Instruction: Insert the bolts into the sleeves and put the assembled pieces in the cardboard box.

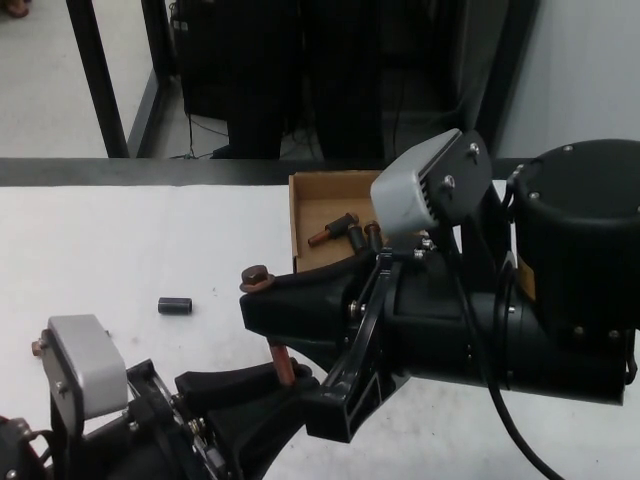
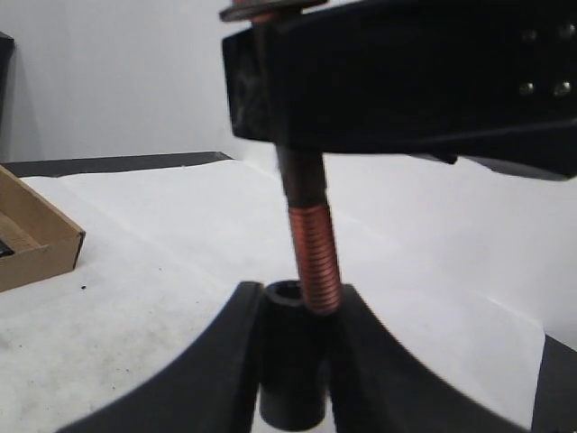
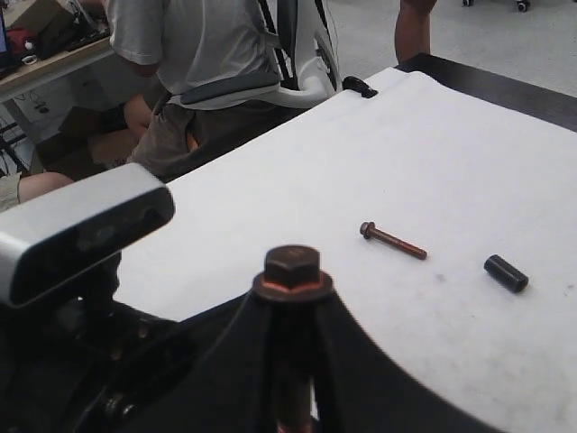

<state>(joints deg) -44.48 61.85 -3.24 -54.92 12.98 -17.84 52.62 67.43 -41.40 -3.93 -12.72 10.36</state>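
Note:
My right gripper [image 1: 262,300] is shut on a copper bolt [image 1: 272,330] and holds it upright, its hex head [image 3: 291,271] on top between the fingers. Directly below, my left gripper [image 2: 293,299] is shut on a black sleeve [image 2: 290,356] that stands upright. The bolt's threaded tip [image 2: 315,262] hovers beside the sleeve's top rim, a little to one side of the bore. A loose bolt [image 3: 392,241] and a loose sleeve [image 3: 506,272] lie on the white bench. The cardboard box [image 1: 300,215] at the back holds assembled pieces [image 1: 340,232].
The loose sleeve [image 1: 174,305] lies on the bench to the left of both grippers in the high view. The right arm's bulky body [image 1: 520,310] hides the bench's right side. A dark frame [image 1: 150,170] runs along the bench's far edge.

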